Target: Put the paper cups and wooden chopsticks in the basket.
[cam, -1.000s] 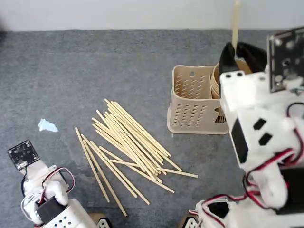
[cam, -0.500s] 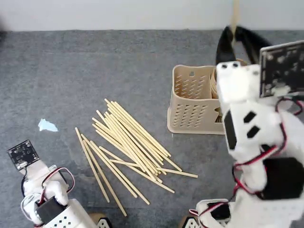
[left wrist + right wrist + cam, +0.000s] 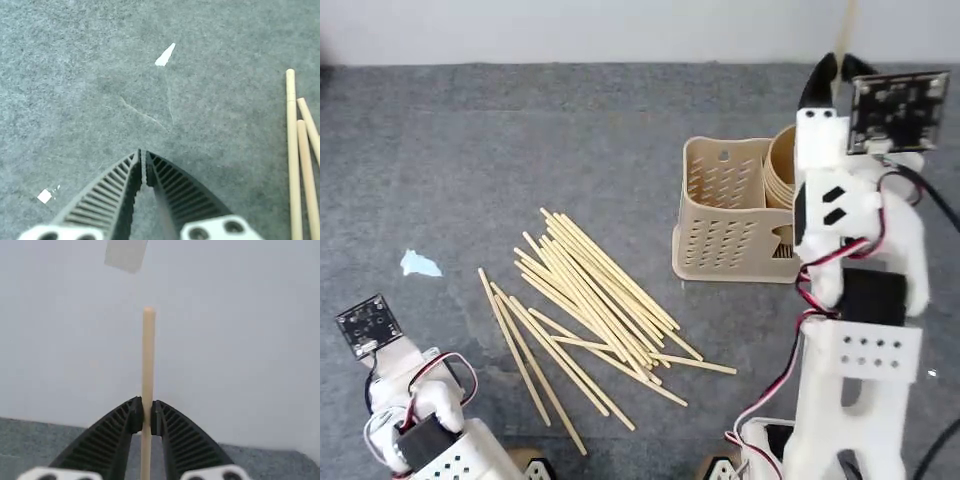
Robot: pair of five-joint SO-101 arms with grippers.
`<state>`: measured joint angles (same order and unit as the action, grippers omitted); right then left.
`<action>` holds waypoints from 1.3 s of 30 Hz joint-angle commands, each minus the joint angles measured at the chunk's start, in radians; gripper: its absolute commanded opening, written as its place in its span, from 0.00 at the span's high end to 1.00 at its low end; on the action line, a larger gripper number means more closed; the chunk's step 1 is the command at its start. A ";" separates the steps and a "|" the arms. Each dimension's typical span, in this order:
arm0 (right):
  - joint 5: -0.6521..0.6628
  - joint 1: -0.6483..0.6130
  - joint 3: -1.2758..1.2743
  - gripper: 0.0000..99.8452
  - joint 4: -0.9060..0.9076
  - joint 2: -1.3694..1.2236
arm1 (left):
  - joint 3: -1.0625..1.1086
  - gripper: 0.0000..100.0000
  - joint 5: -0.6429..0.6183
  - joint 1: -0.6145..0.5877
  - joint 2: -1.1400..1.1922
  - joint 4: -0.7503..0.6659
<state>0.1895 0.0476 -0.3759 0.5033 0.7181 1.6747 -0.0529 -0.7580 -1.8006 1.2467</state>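
Note:
Several wooden chopsticks (image 3: 590, 305) lie in a loose pile on the grey carpet left of the beige perforated basket (image 3: 725, 215). Stacked paper cups (image 3: 782, 170) stand in the basket's right part. My right gripper (image 3: 838, 72) is raised above the basket's far right side, shut on one chopstick (image 3: 148, 365) that points up past the fingertips toward the white wall. My left gripper (image 3: 142, 162) is shut with nothing in it, low over bare carpet at the near left, with a few chopstick ends (image 3: 295, 165) beside it.
A small scrap of pale blue paper (image 3: 420, 265) lies on the carpet at the left, seen as a white scrap (image 3: 165, 55) in the left wrist view. The white wall runs along the table's far edge. Open carpet stretches behind the chopstick pile.
My right arm has moved across and down a little, bringing the held chopstick lower above the basket and uncovering the cups. The left arm has stayed still.

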 commanded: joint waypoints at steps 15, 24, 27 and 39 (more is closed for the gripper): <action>-0.305 -0.127 0.216 0.99 -0.033 0.018 | -0.005 0.99 0.011 0.003 -0.011 -0.020; -0.310 -0.139 -0.009 0.99 -0.044 -0.013 | -0.005 0.99 0.011 0.003 -0.011 -0.020; -0.262 -0.147 -0.028 0.96 -0.035 -0.019 | -0.005 0.99 0.011 0.003 -0.011 -0.020; -0.216 -0.323 0.189 0.87 0.285 -0.019 | -0.005 0.99 0.011 0.003 -0.011 -0.020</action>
<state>-0.0391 -0.2087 -0.3053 0.6598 0.7012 1.6747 -0.0529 -0.7580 -1.8006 1.2467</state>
